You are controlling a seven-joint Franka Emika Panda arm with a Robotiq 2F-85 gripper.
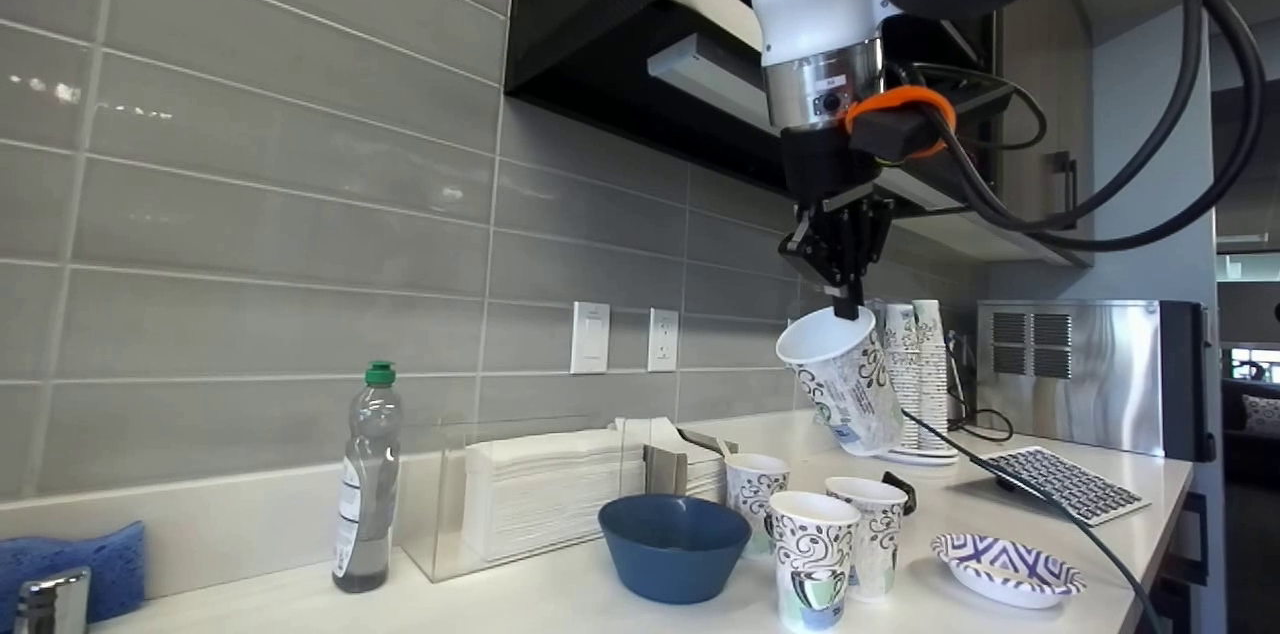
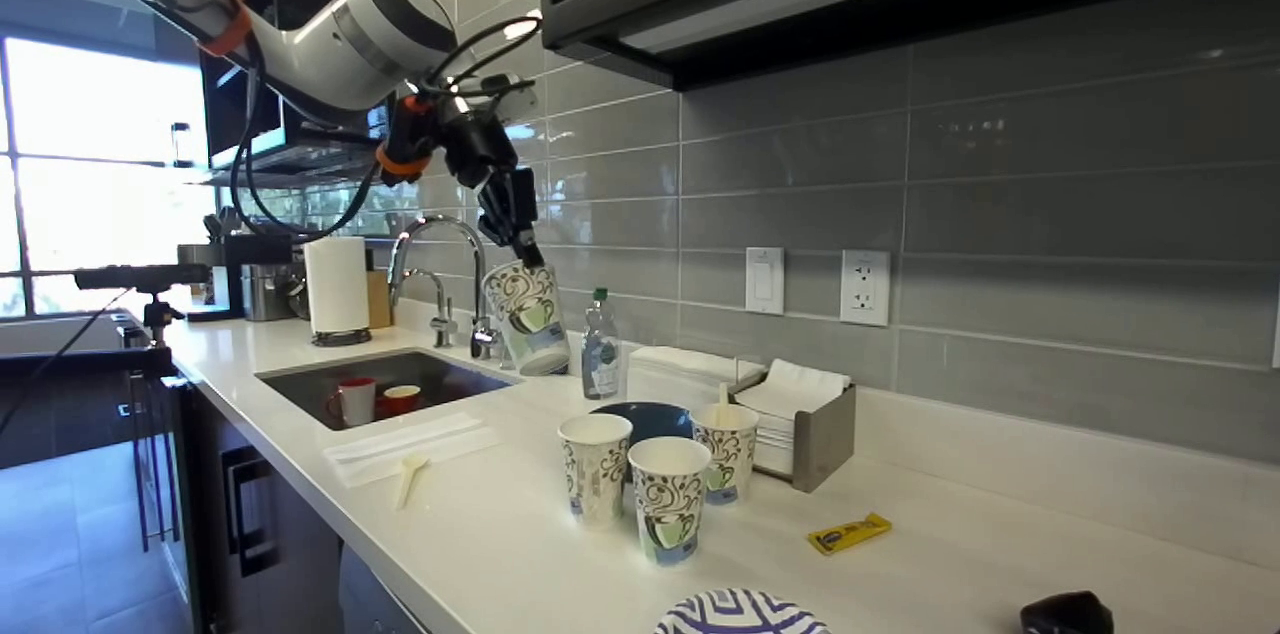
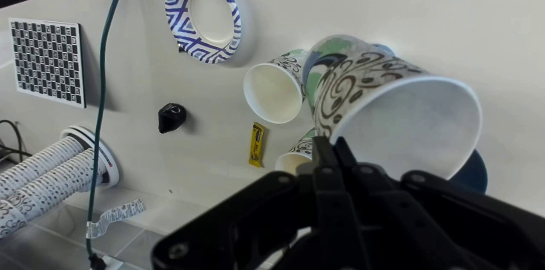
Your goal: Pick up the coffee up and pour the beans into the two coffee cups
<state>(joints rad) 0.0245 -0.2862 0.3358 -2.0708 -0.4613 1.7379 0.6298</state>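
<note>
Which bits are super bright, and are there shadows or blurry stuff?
In an exterior view, the window glares white; in an exterior view, little glints dot the grey wall tiles; in the wrist view, a soft shadow lies beside the patterned bowl, and the nearby gripper looks dark and a bit blurry.

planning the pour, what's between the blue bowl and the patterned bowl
In an exterior view, a front cup and a rear cup partly behind it stand between them.

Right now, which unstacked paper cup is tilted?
The raised cup the pincer grips by its rim; the other three cups stand upright on the counter.
</note>
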